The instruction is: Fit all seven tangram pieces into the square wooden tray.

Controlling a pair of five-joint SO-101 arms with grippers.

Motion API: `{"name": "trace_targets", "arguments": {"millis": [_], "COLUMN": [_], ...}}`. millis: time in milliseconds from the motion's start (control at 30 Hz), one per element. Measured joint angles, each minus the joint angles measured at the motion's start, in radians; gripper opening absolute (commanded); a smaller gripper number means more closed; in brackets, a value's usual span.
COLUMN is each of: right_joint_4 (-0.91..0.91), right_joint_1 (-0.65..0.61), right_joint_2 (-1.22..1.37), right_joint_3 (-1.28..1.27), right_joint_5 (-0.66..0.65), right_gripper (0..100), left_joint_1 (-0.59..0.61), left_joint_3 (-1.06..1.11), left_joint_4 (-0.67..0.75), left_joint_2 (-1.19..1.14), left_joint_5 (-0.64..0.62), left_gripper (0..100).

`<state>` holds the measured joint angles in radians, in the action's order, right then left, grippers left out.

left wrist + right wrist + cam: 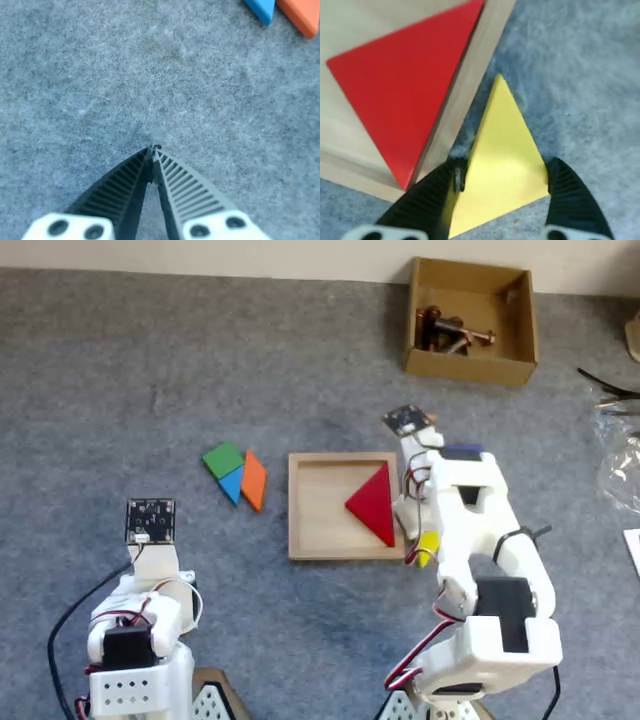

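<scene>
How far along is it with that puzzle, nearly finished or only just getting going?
Early on. Done: one red triangle lies inside the wooden tray. In hand: the right gripper grips a yellow triangle just outside the tray's edge. Left: the green piece, blue piece and orange piece sit together on the carpet beside the tray, and the left gripper is shut, holding nothing.

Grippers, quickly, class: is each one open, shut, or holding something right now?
Left gripper: shut, holding nothing.
Right gripper: closed on the yellow triangle.
</scene>
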<state>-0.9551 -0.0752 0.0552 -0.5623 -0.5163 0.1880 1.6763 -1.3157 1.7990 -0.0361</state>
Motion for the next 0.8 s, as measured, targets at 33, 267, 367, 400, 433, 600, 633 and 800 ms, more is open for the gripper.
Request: {"name": "trace_targets", "arguments": {"millis": [33, 267, 367, 400, 433, 600, 633, 800], "right_joint_4": [0.000, 0.000, 0.000, 0.000, -0.003, -0.008, -0.008, -0.008], "right_joint_1": [0.000, 0.000, 0.000, 0.000, 0.000, 0.000, 0.000, 0.000], "right_joint_2": [-0.003, -0.008, -0.008, -0.008, -0.009, -0.009, -0.009, -0.009], "right_joint_3": [0.000, 0.000, 0.000, 0.000, -0.002, -0.002, -0.002, -0.002], "right_joint_5": [0.000, 0.000, 0.061, 0.101, 0.138, 0.241, 0.258, 0.342], "right_gripper": [20.2, 22.1, 28.6, 30.2, 30.7, 30.7, 30.7, 30.7], "left_joint_1": [0.000, 0.000, 0.000, 0.000, 0.000, 0.000, 0.000, 0.000], "left_joint_3": [0.000, 0.000, 0.000, 0.000, 0.000, 0.000, 0.000, 0.000], "left_joint_4": [0.000, 0.000, 0.000, 0.000, 0.000, 0.000, 0.000, 0.000], "left_joint_2": [0.000, 0.000, 0.000, 0.000, 0.000, 0.000, 0.000, 0.000], "left_joint_5": [0.000, 0.000, 0.000, 0.000, 0.000, 0.000, 0.000, 0.000], "left_gripper": [0, 0, 0, 0, 0, 0, 0, 0]}}
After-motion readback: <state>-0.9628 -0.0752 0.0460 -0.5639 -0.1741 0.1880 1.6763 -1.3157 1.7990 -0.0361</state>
